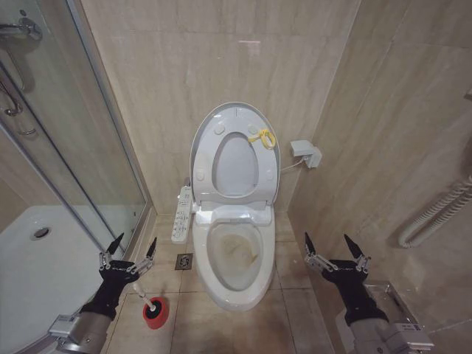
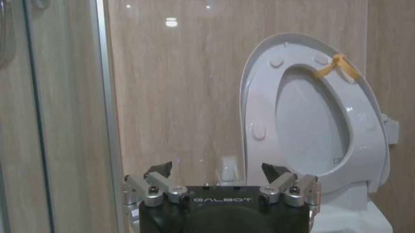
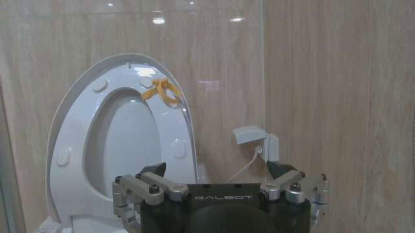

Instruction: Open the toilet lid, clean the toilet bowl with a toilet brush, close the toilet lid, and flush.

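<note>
Brush (image 1: 150, 305) stands in its red holder (image 1: 155, 313) on the floor, left of the toilet bowl (image 1: 234, 254), and its thin handle leans up toward the left gripper (image 1: 130, 251), which hangs just above it with fingers spread wide and nothing between them. The right gripper (image 1: 335, 249) is also wide open and empty, but on the far side of the bowl, so I judge the left arm is the nearer one. The lid (image 1: 214, 131) is already up against the wall.
</note>
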`<state>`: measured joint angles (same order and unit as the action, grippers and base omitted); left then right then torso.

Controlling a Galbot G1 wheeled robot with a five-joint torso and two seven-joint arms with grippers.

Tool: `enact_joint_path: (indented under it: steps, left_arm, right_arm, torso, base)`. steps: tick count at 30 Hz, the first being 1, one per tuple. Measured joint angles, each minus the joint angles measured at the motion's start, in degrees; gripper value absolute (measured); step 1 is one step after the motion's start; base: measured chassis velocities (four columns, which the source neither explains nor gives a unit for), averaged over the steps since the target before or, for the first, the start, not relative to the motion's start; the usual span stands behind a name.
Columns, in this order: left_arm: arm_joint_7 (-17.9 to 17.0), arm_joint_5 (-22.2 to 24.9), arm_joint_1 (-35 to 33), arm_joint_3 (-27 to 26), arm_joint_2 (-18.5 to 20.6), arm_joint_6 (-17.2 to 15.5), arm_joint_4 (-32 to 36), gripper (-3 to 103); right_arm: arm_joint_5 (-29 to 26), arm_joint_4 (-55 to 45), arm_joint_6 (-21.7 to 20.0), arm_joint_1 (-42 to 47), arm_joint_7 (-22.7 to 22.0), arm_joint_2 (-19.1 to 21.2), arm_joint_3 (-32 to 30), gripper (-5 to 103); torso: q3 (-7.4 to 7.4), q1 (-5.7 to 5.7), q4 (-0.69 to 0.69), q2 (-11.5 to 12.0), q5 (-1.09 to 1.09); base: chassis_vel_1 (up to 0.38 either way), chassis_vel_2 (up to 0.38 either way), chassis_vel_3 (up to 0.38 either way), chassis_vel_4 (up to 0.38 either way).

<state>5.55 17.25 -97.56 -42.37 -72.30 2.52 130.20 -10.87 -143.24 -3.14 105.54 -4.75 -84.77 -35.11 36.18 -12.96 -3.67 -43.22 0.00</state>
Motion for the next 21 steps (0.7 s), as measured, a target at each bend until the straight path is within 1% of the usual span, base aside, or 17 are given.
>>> enact_joint_path:
  steps: [4,5,6,7,10,11,12,13,14,17,18,19,20,21]
  left_arm:
    - [0.05,-0.08,-0.04,-0.03,-0.02,0.33,0.01,95]
    - [0.1,-0.15,-0.06,-0.03,-0.06,0.71,-0.16,89]
    - [0.1,-0.15,-0.06,-0.03,-0.06,0.71,-0.16,89]
    - [0.29,-0.49,-0.19,0.03,-0.17,2.1,-1.26,89]
    - [1.17,-2.47,-1.21,0.58,-0.9,9.26,-8.25,89]
    - [1.17,-2.47,-1.21,0.58,-0.9,9.26,-8.25,89]
    - [1.25,-2.74,-1.51,0.94,-1.22,10.28,-9.15,89]
    - [1.31,-2.86,-1.74,1.13,-1.46,10.75,-9.49,91]
    - [1.31,-2.86,-1.74,1.13,-1.46,10.75,-9.49,91]
    - [1.59,-3.52,-2.54,1.73,-2.09,12.58,-11.1,91]
    - [1.59,-3.52,-2.54,1.73,-2.09,12.58,-11.1,91]
    - [1.66,-3.89,-2.85,1.96,-2.25,13.61,-12.06,91]
    - [1.85,-4.12,-3.04,2.24,-2.38,14.93,-13.49,96]
    - [2.11,-4.24,-3.15,2.56,-2.44,16.3,-15.18,96]
  right_arm:
    - [0.0,0.0,0.0,0.0,0.0,0.0,0.0,100]
    - [0.0,0.0,0.0,0.0,0.0,0.0,0.0,100]
    - [0.0,0.0,0.0,0.0,0.0,0.0,0.0,100]
    - [0.0,0.0,0.0,0.0,0.0,0.0,0.0,100]
    - [0.0,0.0,0.0,0.0,-0.01,0.0,0.0,100]
    - [0.0,0.0,0.0,0.0,-0.01,0.0,0.0,100]
    - [0.0,0.0,0.0,0.0,0.0,0.0,0.0,100]
    - [0.0,0.0,0.0,0.0,0.0,0.0,0.0,100]
    - [0.0,0.0,0.0,0.0,0.0,0.0,0.0,100]
    - [0.0,0.0,0.0,0.0,0.0,0.0,0.0,100]
    - [0.0,0.0,0.0,0.0,0.0,0.0,0.0,100]
    - [0.0,0.0,0.0,0.0,0.0,0.0,0.0,100]
    - [0.0,0.0,0.0,0.0,0.0,0.0,0.0,100]
    - [0.0,0.0,0.0,0.0,0.0,0.0,0.0,100]
  torso:
    - [0.0,0.0,0.0,0.0,0.0]
    - [0.0,0.0,0.0,0.0,0.0]
    - [0.0,0.0,0.0,0.0,0.0]
    - [0.0,0.0,-0.01,0.0,0.02]
    - [0.0,0.0,0.0,0.0,-0.02]
    - [0.0,0.0,0.0,0.0,-0.02]
    - [0.0,0.0,0.02,0.0,-0.02]
    - [0.0,0.0,0.0,0.0,0.0]
    - [0.0,0.0,0.0,0.0,0.0]
    - [0.0,0.0,-0.01,0.0,0.0]
    - [0.0,0.0,-0.01,0.0,0.0]
    - [0.0,0.0,0.0,0.0,0.0]
    - [0.0,0.0,0.0,0.0,0.01]
    - [0.0,0.0,0.0,0.0,0.0]
  base:
    - [0.0,0.0,0.0,0.0]
    - [0.0,0.0,0.0,0.0]
    - [0.0,0.0,0.0,0.0]
    - [0.0,0.0,0.0,0.0]
    - [0.0,0.0,0.0,0.0]
    - [0.0,0.0,0.0,0.0]
    - [0.0,0.0,0.0,0.0]
    - [0.0,0.0,0.0,0.0]
    - [0.0,0.0,0.0,0.0]
    - [0.0,0.0,0.0,0.0]
    - [0.0,0.0,0.0,0.0]
    - [0.0,0.0,0.0,0.0]
    - [0.0,0.0,0.0,0.0]
    - [0.0,0.0,0.0,0.0]
